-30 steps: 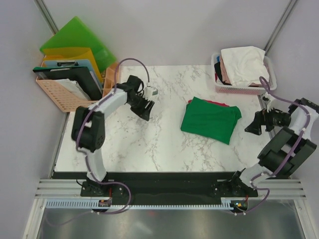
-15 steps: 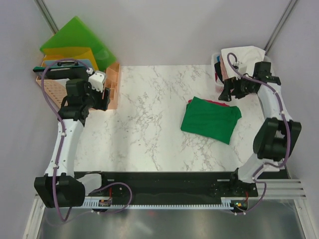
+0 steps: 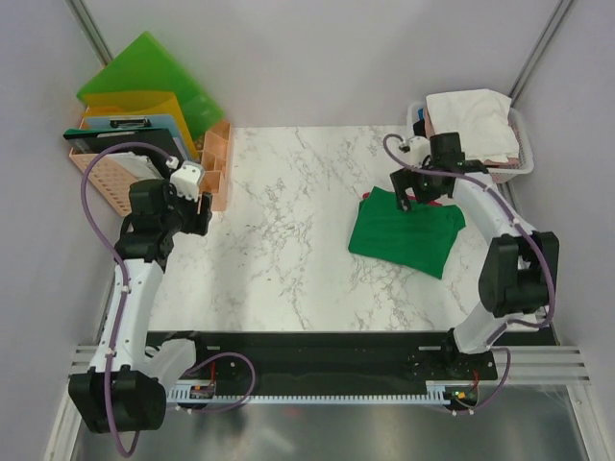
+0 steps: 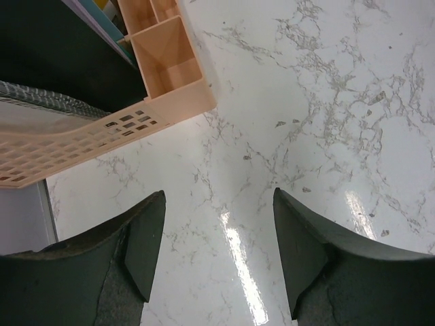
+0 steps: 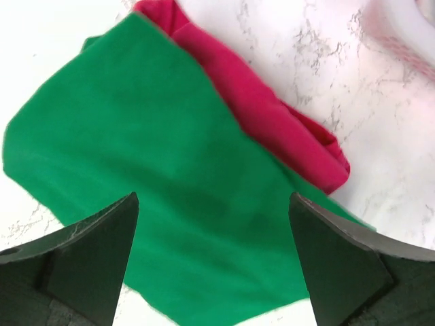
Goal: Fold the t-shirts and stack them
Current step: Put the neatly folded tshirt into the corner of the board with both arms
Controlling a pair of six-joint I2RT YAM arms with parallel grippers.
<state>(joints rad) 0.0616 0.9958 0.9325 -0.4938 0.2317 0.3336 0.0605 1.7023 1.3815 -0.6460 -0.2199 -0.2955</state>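
Green tee (image 3: 408,230): folded, lying on folded red tee (image 5: 272,129), right side of table (image 3: 288,250). Basket (image 3: 490,171): white and pink tees (image 3: 471,120) heaped unfolded (most work remains, I'd judge). Right gripper (image 5: 212,224) above stack, left gripper (image 4: 217,204) over table: jaws apart, empty.

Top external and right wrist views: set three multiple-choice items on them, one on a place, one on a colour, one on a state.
1. The green t-shirt lies:
A) on top of the magenta-red t-shirt
B) underneath it
C) well apart from it

2. The top cloth in the basket is:
A) blue
B) white
C) green

3. The right gripper is:
A) shut on the green t-shirt
B) shut on nothing
C) open over the green t-shirt

Key:
1 A, red cloth shows only past the green one's far edge.
2 B, white cloth is heaped above the rim.
3 C, its fingers stand wide apart with flat green cloth between them.
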